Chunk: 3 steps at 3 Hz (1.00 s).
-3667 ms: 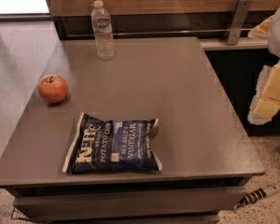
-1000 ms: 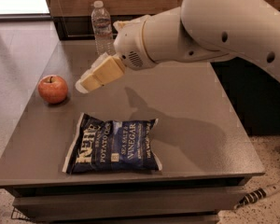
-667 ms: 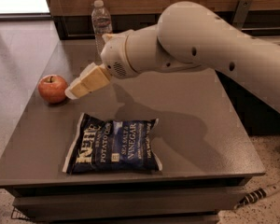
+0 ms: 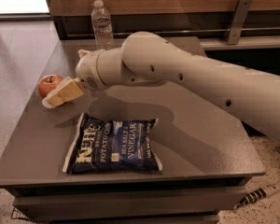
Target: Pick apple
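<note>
while arm (image 4: 186,73) spans table (image 4: 200,148), tool (image 4: 60,94) low beside apple (image 4: 46,83), overlapping it (open).

The apple (image 4: 47,84) is by the left edge of the surface (image 4: 196,125), towards the far side: small, round, red-orange, upright with its short dark stem on top. The jaws sit just right of it, covering its near-right side
</note>
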Available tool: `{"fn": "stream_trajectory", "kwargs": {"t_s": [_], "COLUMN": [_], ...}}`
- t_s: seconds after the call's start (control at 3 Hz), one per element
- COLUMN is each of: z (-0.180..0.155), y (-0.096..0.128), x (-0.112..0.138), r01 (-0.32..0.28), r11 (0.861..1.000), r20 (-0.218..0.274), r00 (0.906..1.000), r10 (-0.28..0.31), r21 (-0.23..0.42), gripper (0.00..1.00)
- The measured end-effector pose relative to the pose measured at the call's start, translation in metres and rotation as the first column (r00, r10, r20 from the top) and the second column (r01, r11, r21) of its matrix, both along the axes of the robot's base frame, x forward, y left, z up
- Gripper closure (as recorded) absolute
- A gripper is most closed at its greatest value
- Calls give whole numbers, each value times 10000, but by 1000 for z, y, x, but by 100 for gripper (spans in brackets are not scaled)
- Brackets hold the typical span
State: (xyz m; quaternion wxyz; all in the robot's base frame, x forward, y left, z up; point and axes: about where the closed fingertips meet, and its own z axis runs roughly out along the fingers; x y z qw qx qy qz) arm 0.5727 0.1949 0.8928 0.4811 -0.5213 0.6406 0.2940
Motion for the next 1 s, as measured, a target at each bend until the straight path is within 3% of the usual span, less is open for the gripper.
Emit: {"fn": "stream_trajectory", "kwargs": {"t_s": [0.33,0.67,1.0], "z": [-14,-29,-48], "y": [36,57,63], "x": [2,2,0], "r01": [-452,-713,-660], "r11": [9982,9951,9931], "r20": [-92,-324,-656], "r00": [9989,9968,9952], "r10": [456,736,725], "r21": [390,683,967], "gripper": [0,0,24]}}
